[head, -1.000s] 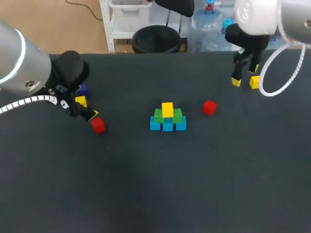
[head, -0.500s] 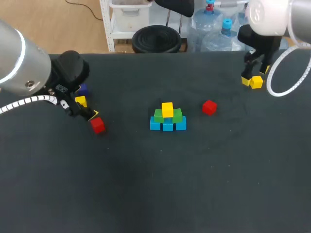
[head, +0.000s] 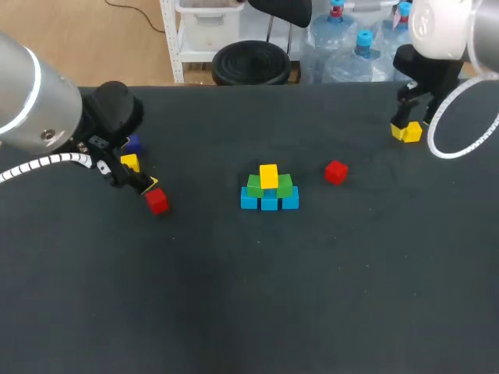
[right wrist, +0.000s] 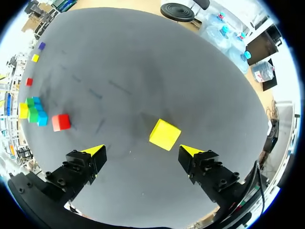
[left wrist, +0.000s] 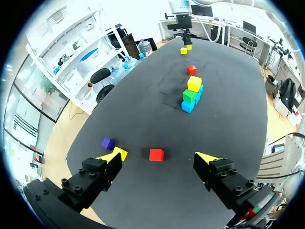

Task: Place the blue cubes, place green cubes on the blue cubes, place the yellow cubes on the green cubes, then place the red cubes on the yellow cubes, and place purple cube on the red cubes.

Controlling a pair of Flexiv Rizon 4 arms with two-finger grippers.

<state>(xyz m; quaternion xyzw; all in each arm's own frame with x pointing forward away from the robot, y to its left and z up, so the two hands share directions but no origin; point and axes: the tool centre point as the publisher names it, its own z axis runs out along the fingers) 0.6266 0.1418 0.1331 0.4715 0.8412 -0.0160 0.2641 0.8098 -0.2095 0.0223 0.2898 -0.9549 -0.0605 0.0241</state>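
Mid-table stands a stack: blue cubes (head: 269, 202) at the bottom, green cubes (head: 256, 185) on them, one yellow cube (head: 269, 175) on top. A red cube (head: 336, 172) lies to its right. Another red cube (head: 157, 201) lies just ahead of my open left gripper (head: 139, 183), in line with the gap of the left gripper (left wrist: 159, 157) as the red cube (left wrist: 156, 154). A yellow cube (head: 129, 162) and the purple cube (head: 132, 143) sit beside it. At the far right, my open right gripper (head: 407, 123) hangs over another yellow cube (head: 412, 134); that yellow cube (right wrist: 165, 134) lies untouched ahead of the right gripper (right wrist: 143, 151).
The black table (head: 257, 296) has wide bare room in front of the stack. The far-right yellow cube lies close to the table's back right corner.
My right arm has moved right and slightly back, bringing its gripper over the far yellow cube. The left arm and all cubes have stayed put.
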